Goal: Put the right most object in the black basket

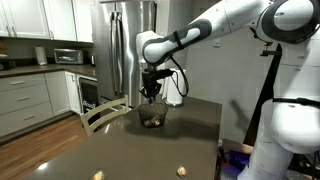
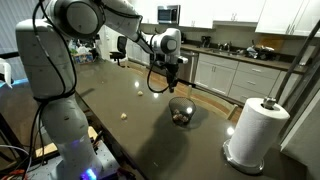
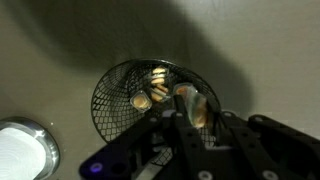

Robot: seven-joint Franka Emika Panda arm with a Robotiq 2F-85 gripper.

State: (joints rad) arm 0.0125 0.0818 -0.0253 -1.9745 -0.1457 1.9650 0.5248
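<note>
The black mesh basket [image 1: 141, 115] [image 2: 172, 110] stands on the dark table, and the wrist view [image 3: 104, 88] looks down into it. Several pale tan lumps [image 3: 148, 88] lie inside it. My gripper [image 1: 151, 94] [image 2: 172, 80] hangs just above the basket's opening. In the wrist view its fingers [image 3: 193, 112] are closed on another tan-yellow lump [image 3: 190, 103], held over the basket's rim. Two lookalike lumps lie near the table's front edge in an exterior view [image 1: 98, 175] [image 1: 181, 171], and two show in an exterior view [image 2: 123, 116].
A white paper towel roll [image 2: 255, 128] [image 3: 24, 150] stands on the table close to the basket. A chair back [image 1: 105, 115] is at the table's far side. Kitchen cabinets and a steel fridge [image 1: 125, 50] stand behind.
</note>
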